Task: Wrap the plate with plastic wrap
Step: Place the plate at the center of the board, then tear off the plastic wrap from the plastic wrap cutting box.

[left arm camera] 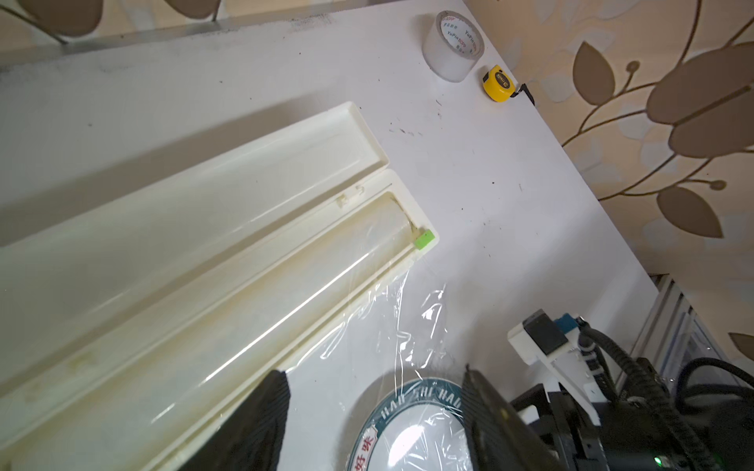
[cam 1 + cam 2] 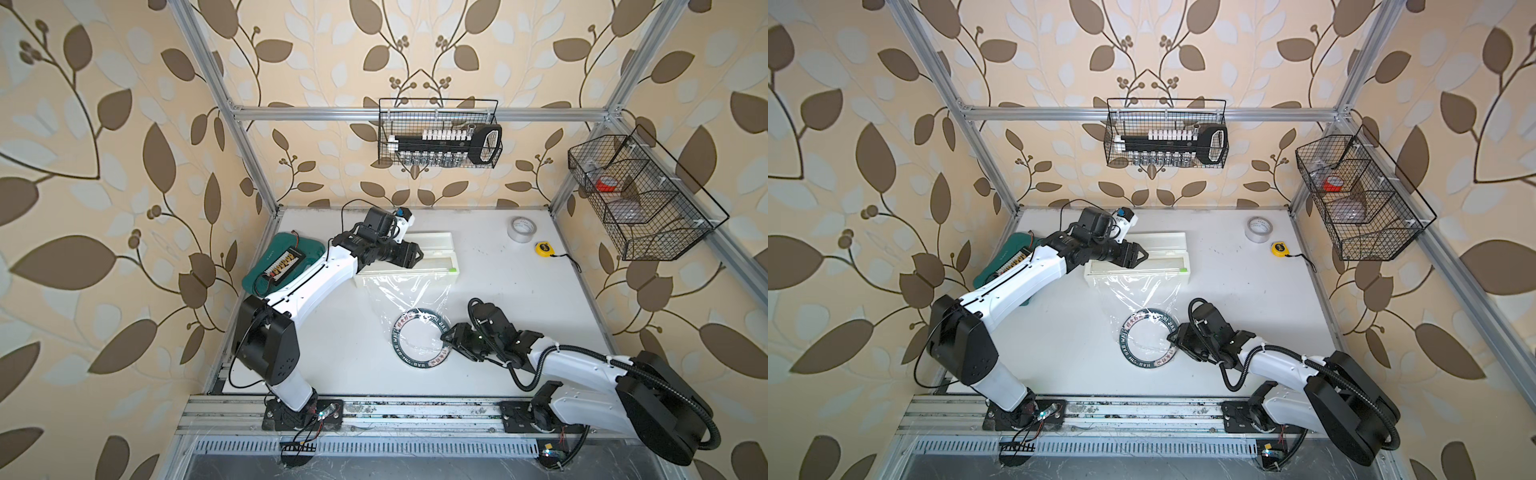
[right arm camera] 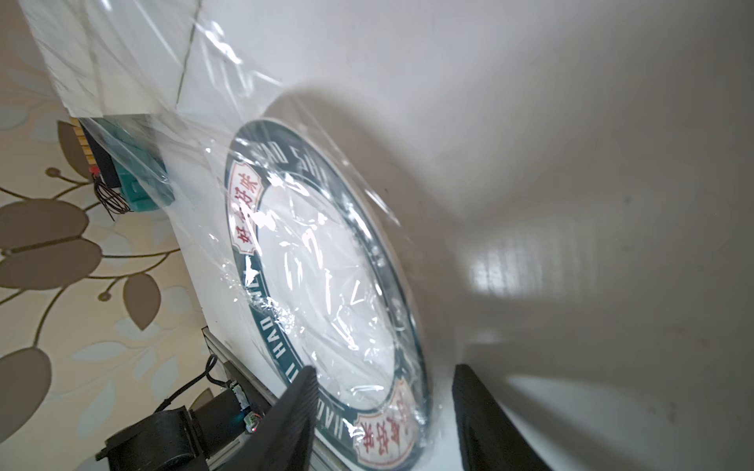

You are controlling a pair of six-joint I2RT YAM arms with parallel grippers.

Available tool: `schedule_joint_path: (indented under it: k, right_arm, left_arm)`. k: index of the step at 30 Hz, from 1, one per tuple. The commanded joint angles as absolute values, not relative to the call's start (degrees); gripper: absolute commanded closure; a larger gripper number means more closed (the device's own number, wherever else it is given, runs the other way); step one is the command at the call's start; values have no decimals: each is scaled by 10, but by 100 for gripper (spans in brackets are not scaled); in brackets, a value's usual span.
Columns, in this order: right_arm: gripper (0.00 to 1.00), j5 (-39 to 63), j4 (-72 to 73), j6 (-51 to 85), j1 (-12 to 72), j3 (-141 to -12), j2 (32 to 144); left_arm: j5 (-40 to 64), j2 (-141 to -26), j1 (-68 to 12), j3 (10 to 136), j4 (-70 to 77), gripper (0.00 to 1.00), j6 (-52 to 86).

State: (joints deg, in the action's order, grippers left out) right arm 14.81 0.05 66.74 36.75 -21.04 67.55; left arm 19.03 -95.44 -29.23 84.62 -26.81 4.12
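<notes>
While plastic wrap (image 2: 405, 295) is draping the plate (image 2: 395, 345), the nearer right gripper (image 3: 383, 371) is hovering at its rim, jaws parted

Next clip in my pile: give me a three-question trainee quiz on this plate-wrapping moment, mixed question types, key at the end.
1. True or false: the plastic wrap draped over the plate has been cut free of the dispenser box.
2. What sits nearest the yellow tape measure? A plate, B tape roll, C dispenser box.
3. Fill in: the right gripper has its jaws, beside the plate rim, standing ____.
Key: 1 false; 2 B; 3 open.
</notes>
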Motion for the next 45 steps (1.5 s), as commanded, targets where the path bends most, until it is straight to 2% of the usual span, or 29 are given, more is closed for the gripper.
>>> schedule_joint_path:
  k: [1, 5, 9, 14, 18, 28, 38, 45]
  right_arm:
    - [40, 127, -139, 600, 340, -264, 648]
    - [38, 125, -249, 463, 240, -383, 671]
    - [38, 128, -281, 378, 159, -505, 770]
    - [38, 79, -281, 350, 142, -643, 899]
    - [39, 78, -289, 327, 142, -729, 977]
    - [44, 111, -316, 278, 131, -817, 1071]
    - [50, 145, -317, 258, 121, -827, 1112]
    - [51, 151, -316, 255, 121, -828, 1125]
  left_arm:
    - [197, -1007, -299, 933, -301, 34, -59]
    - [205, -1087, -322, 1008, -326, 41, -161]
    - [211, -1133, -338, 1025, -306, 45, -249]
    - [245, -1167, -349, 1033, -289, 45, -318]
    - [274, -1184, -353, 1031, -279, 46, -349]
    - [318, -1234, -355, 1046, -250, 52, -387]
    - [323, -1269, -364, 1072, -243, 55, -398]
    - [321, -1287, -371, 1087, -253, 69, -408]
